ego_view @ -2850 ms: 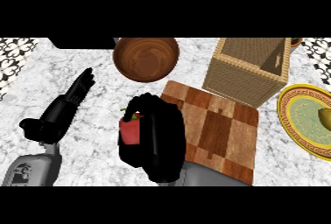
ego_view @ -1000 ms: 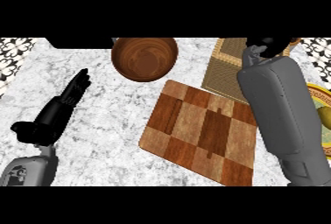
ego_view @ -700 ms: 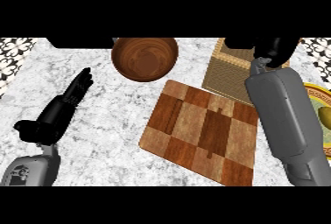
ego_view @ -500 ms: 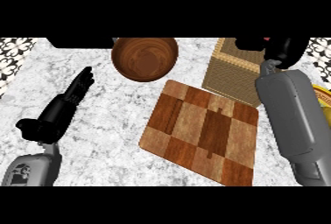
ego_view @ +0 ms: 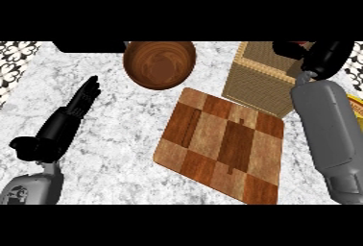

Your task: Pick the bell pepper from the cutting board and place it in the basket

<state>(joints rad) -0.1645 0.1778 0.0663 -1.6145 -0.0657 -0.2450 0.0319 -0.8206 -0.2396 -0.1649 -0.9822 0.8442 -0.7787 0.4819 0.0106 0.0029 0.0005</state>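
At the left of the frame the left hand (ego_view: 60, 127) lies over the marble counter (ego_view: 127, 144), open, its fingers straight and pointing toward the upper right, holding and touching nothing. Its grey forearm comes in from the lower left corner. A dark object (ego_view: 89, 46) sits at the upper edge above it, cut off by the frame and too little shown to name.

At upper centre stands a round wooden bowl (ego_view: 159, 65). Below and to its right the checkered cutting board (ego_view: 223, 144) lies at an angle on the counter.

The wicker basket (ego_view: 259, 81) stands in the upper right, just beyond the board's far corner, its top cut by the frame's upper edge.

The right hand (ego_view: 326, 55) hangs over the basket's right side, its grey forearm running down the right edge of the frame. A thin reddish sliver against the hand at the upper edge is all that shows of the bell pepper (ego_view: 306, 43). It sits over the basket's opening, well apart from the board. Whether the hand is closed round it or open cannot be told, since the hand hides most of the pepper and part of the basket's rim.

A slice of a yellow plate (ego_view: 355, 103) peeks out at the right edge behind the forearm.
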